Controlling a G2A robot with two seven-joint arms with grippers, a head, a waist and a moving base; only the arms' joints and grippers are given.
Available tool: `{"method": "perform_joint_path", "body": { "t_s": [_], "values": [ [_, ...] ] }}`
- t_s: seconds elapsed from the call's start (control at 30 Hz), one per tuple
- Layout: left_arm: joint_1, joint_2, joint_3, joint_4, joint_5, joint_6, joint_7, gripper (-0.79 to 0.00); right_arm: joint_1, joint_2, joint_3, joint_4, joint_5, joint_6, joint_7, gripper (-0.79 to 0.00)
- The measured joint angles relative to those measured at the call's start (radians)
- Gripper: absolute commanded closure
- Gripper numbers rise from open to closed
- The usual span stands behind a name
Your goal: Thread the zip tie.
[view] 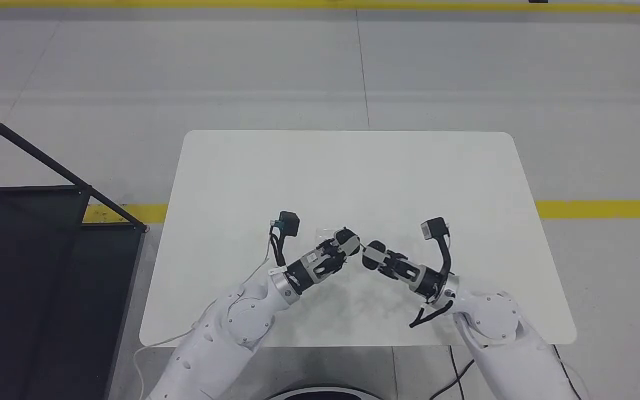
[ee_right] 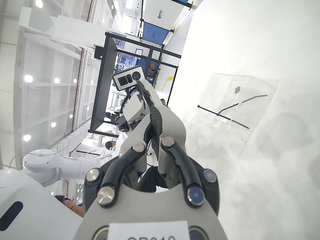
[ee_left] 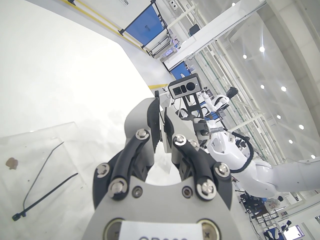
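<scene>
While the right claw holds a thin dark tie out to the closing left claw, another zip tie lies on a clear sheet, lower left in the left wrist view. Handover seems unfinished; the next move calls for closing the left claw on the held tie.

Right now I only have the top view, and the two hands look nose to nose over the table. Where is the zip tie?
Observer: The left wrist view shows a black zip tie lying on a clear sheet on the table, apart from the left hand.
Operator: And the other one, is it carrying anything?
Observer: The right hand has its fingers pressed together, a thin dark tie between them.
Operator: Is the tie on the sheet threaded yet?
Observer: Cannot tell; two strands fork from near its head.
</scene>
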Motion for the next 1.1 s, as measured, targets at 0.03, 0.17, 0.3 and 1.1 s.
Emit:
{"method": "perform_joint_path", "body": {
  "t_s": [0.03,0.17,0.3,1.1],
  "values": [
    [0.000,0.000,0.000,0.000,0.000,0.000,0.000,-0.099,0.000,0.000,0.000,0.000,0.000,0.000,0.001,0.000],
    [0.000,-0.002,-0.001,0.000,0.002,0.003,-0.001,-0.058,0.000,0.000,0.000,-0.001,-0.002,0.000,0.002,0.000],
    [0.000,-0.003,-0.002,0.000,0.005,0.006,0.001,0.000,-0.001,0.000,0.001,-0.002,-0.003,-0.003,0.002,0.000],
    [0.016,-0.002,-0.052,-0.011,0.024,0.000,0.008,0.000,-0.023,0.001,0.015,-0.029,-0.039,0.011,-0.024,-0.443]
  ]
}}
